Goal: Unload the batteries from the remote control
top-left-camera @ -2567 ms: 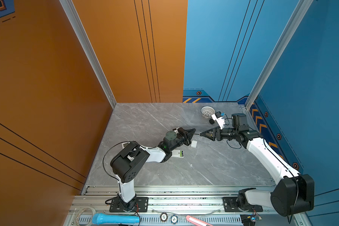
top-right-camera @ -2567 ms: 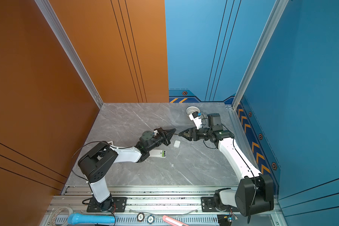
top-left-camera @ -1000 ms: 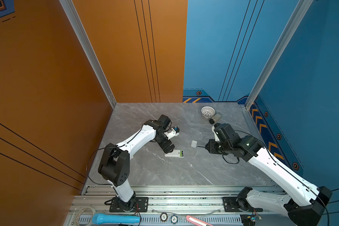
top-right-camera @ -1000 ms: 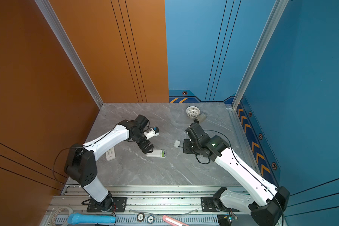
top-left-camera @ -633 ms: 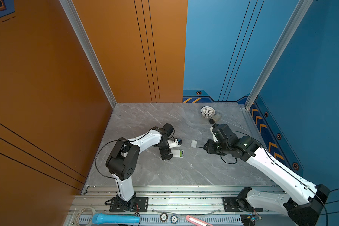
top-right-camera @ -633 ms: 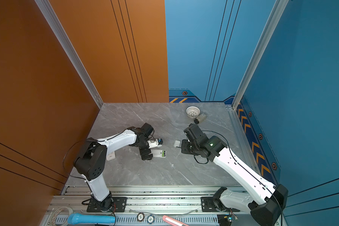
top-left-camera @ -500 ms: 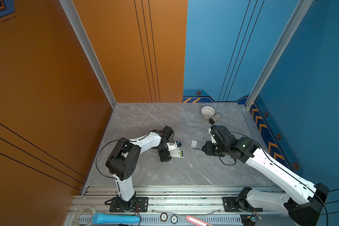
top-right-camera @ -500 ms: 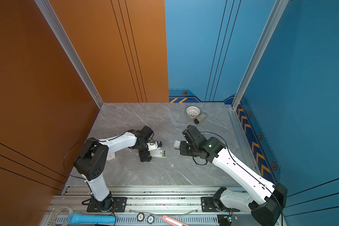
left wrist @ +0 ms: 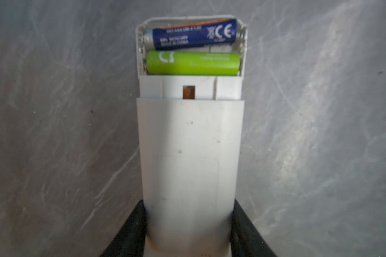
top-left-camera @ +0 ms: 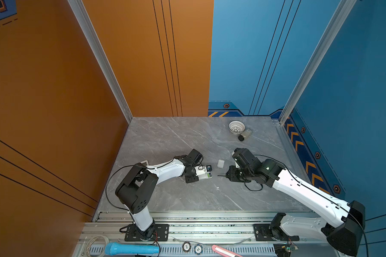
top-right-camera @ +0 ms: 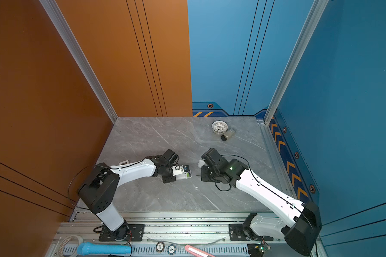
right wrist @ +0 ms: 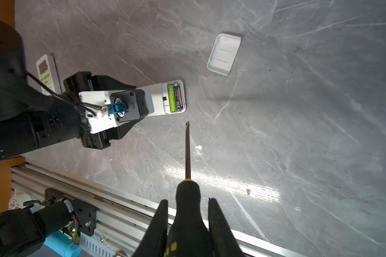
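**A:** Two batteries [right wrist: 172, 99] sit side by side in the open compartment at one end of the remote control [left wrist: 189, 155].

**B:** Which colours?

**A:** The blue battery [left wrist: 193, 33] lies at the very end, slightly tilted. The light green battery [left wrist: 193, 63] lies just beside it, nearer the remote's body.

**B:** Where is the remote?

**A:** About the middle of the desk [top-left-camera: 165, 138]. The left gripper [left wrist: 189, 207] has its jaws closed on it, and the black fingers [left wrist: 134, 231] press both long sides at the end away from the compartment. I cannot tell whether it rests on the desk or hangs just above it.

**B:** And the other arm?

**A:** The right gripper [right wrist: 187, 201] has its jaws narrow, clamped on the black-and-yellow handle of a screwdriver [right wrist: 187, 151]. The shaft points toward the remote's open end, and the tip is near it but apart.

**B:** Anything loose?

**A:** A white cover [right wrist: 224, 54] lies alone near the remote, toward the far edge. A second remote [right wrist: 45, 71] lies near the left edge, partly hidden by the left arm. A white basket [top-left-camera: 236, 127] and a small bottle [top-left-camera: 245, 134] lie just beside each other near the far right corner.
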`<action>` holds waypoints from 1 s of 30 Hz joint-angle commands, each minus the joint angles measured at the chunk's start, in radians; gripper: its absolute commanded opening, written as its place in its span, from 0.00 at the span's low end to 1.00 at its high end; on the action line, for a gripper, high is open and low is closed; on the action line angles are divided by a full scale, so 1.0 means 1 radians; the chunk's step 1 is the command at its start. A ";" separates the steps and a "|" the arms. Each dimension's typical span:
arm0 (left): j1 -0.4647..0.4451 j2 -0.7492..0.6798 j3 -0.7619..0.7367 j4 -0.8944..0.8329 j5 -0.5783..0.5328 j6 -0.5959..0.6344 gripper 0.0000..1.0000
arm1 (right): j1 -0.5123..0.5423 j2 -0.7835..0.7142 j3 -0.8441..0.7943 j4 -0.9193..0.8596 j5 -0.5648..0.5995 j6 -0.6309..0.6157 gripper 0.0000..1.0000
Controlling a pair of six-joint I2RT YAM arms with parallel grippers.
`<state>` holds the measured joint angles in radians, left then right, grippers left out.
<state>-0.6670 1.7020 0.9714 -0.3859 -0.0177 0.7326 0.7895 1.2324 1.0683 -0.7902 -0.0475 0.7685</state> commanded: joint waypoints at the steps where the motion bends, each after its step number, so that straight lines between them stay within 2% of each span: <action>1: -0.026 0.019 -0.070 0.064 -0.048 -0.013 0.34 | 0.011 0.039 0.002 0.059 0.014 0.023 0.00; 6: -0.039 0.014 -0.072 0.060 -0.051 -0.013 0.26 | 0.018 0.094 0.024 0.088 -0.002 0.024 0.00; 16: -0.049 0.036 -0.033 0.019 -0.038 -0.018 0.17 | 0.027 0.147 0.047 0.109 0.029 0.044 0.00; 30: -0.048 0.054 -0.007 -0.007 -0.044 -0.030 0.13 | 0.034 0.170 0.041 0.117 0.053 0.080 0.00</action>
<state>-0.7040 1.7115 0.9730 -0.3332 -0.0502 0.7143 0.8173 1.3918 1.0882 -0.6785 -0.0212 0.8288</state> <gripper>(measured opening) 0.529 0.267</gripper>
